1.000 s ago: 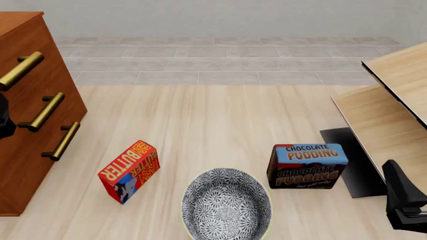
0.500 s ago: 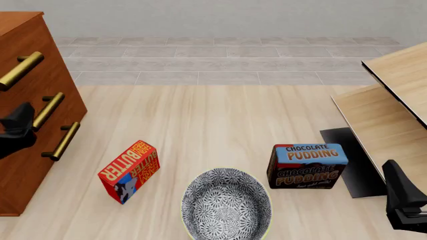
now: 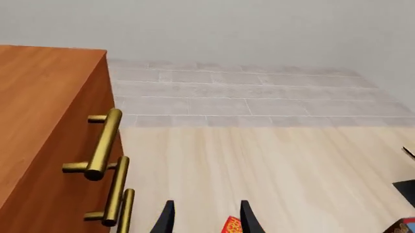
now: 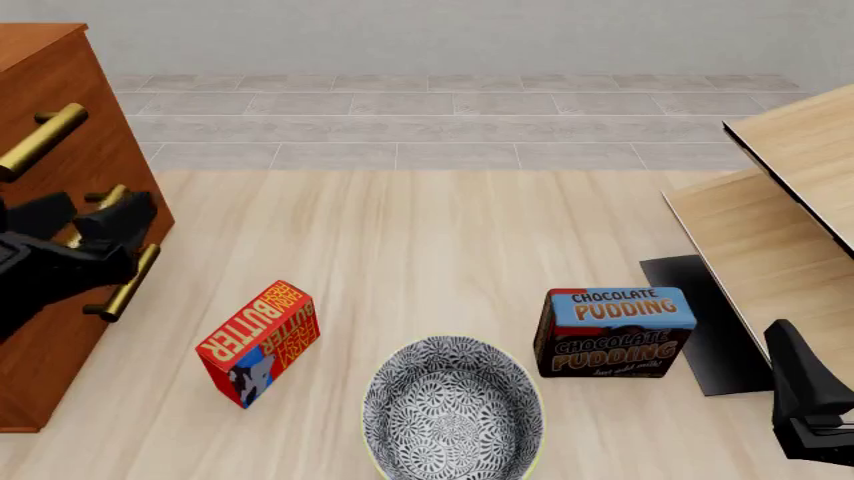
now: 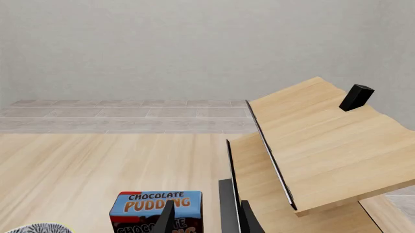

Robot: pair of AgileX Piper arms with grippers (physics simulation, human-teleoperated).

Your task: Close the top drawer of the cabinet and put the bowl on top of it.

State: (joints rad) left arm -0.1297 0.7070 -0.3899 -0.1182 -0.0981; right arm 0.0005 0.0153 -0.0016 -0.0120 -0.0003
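The reddish-brown cabinet stands at the table's left edge and also shows in the left wrist view as the cabinet. Its top drawer carries a brass bar handle; how far the drawer stands out I cannot tell. My left gripper is open, hovering in front of the middle drawer's handle, with nothing between its fingertips. The patterned bowl rests upright at the front centre, and its rim shows in the right wrist view. My right gripper is open and empty at the front right, away from the bowl.
A red butter box stands left of the bowl and a chocolate pudding box right of it. A pale wooden shelf unit fills the right side. A small black block sits on its top board.
My left gripper has come in from the left edge, moving right across the cabinet front to the middle drawer handle. The right arm, bowl and boxes have not moved.
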